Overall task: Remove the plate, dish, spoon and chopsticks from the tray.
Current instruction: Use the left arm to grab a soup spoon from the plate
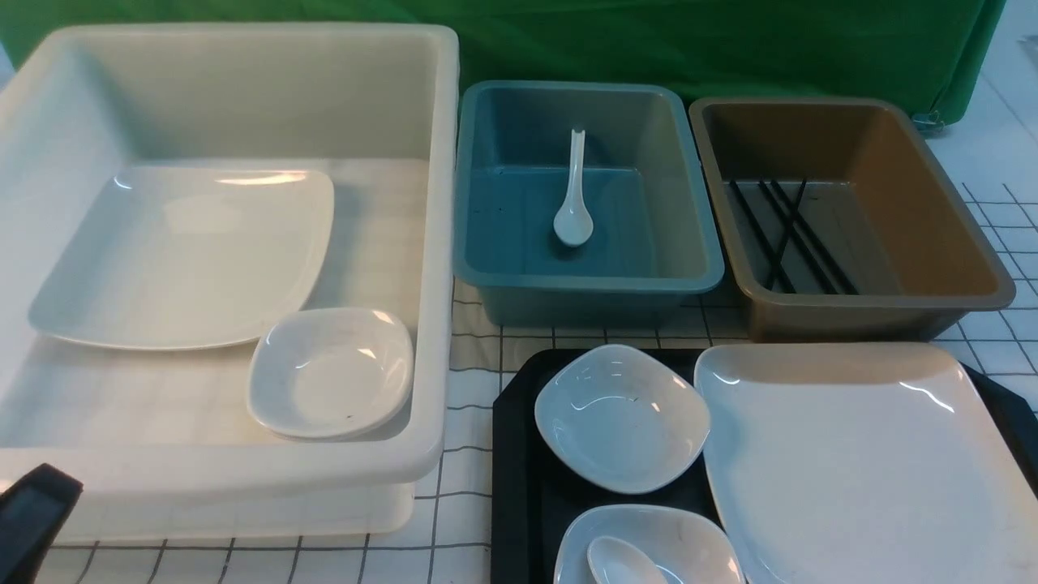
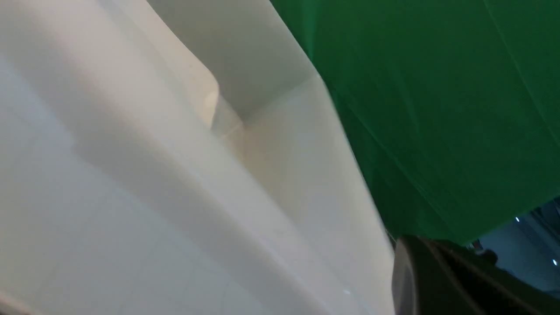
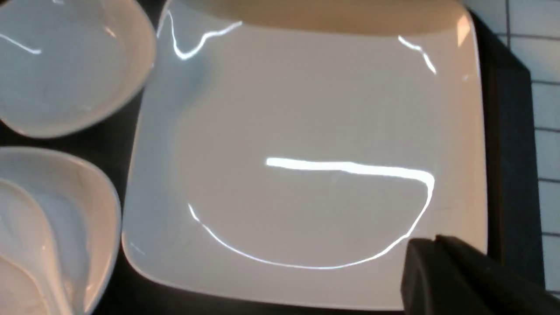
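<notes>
Front view, tray: the tray [image 1: 509, 487] bears the big plate [image 1: 859, 454], just beside the far dish [image 1: 620, 418] and the near dish [image 1: 584, 531].
Front view, spoon: the spoon [image 1: 624, 562] lies in the near dish, so it should probably be lifted out first.
Front view, bins: the white bin [image 1: 446, 243] holds another plate [image 1: 186, 259] and dish [image 1: 332, 373]; the teal bin [image 1: 584, 284] another spoon [image 1: 573, 219]; the brown bin [image 1: 884, 300] the chopsticks [image 1: 811, 235]. This looks like sorting by kind.
Front view, left gripper: only a dark tip of the left gripper [image 1: 61, 483] enters, near the white bin.
Left wrist view, left gripper: closed, nothing seen in it, beside the white bin; it is moving there. Only this view shows the bin's outer side from close.
Right wrist view, right gripper: the right gripper [image 3: 431, 245] is closed and empty over the plate's edge, and is moving.
Right wrist view, extra: it shows the spoon's handle and the plate's near edge, both cut off in the front view.
</notes>
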You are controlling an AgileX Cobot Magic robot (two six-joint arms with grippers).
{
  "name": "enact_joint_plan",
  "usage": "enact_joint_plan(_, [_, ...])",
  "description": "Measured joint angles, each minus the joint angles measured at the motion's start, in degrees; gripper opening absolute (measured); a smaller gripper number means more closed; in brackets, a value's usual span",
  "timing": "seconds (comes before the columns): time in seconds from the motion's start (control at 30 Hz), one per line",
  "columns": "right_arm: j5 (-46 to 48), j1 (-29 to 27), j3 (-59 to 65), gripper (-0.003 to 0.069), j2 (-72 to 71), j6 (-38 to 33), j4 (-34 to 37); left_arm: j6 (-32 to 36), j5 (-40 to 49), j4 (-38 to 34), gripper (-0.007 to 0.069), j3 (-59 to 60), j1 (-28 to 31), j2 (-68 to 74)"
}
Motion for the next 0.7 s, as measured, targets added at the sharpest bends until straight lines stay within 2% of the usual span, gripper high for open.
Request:
enact_joint_plan(0.23, [-1.00, 0.00, 0.07, 0.0018, 0.00, 0.00, 0.00, 1.70, 10.18, 8.64, 0.0021, -14.39, 0.00, 7.29])
enact_joint_plan(0.37, [-0.95, 0.00, 0.07, 0.0026, 0.00, 0.00, 0.00, 4.39, 22.99, 12.19, 0.0021, -22.86, 0.00, 18.90])
enact_joint_plan(0.5, [-0.90, 0.00, 0.07, 0.0036, 0.00, 0.00, 0.00, 10.69, 38.43, 12.52, 0.0021, -32.01, 0.00, 34.20])
enact_joint_plan(0.57, [-0.90, 0.00, 0.07, 0.0038, 0.00, 0.00, 0.00, 12.98, 42.22, 12.19, 0.0021, -34.32, 0.00, 38.31])
enact_joint_plan(0.6, [-0.90, 0.00, 0.07, 0.0040, 0.00, 0.00, 0.00, 18.10, 48.66, 10.19, 0.0021, -38.52, 0.00, 46.33])
enact_joint_plan(0.63, [-0.90, 0.00, 0.07, 0.0041, 0.00, 0.00, 0.00, 18.10, 49.23, 9.87, 0.0021, -38.91, 0.00, 47.10])
enact_joint_plan(0.7, [-0.90, 0.00, 0.07, 0.0044, 0.00, 0.00, 0.00, 25.76, 54.61, 4.73, 0.0021, -42.91, -0.15, 55.84])
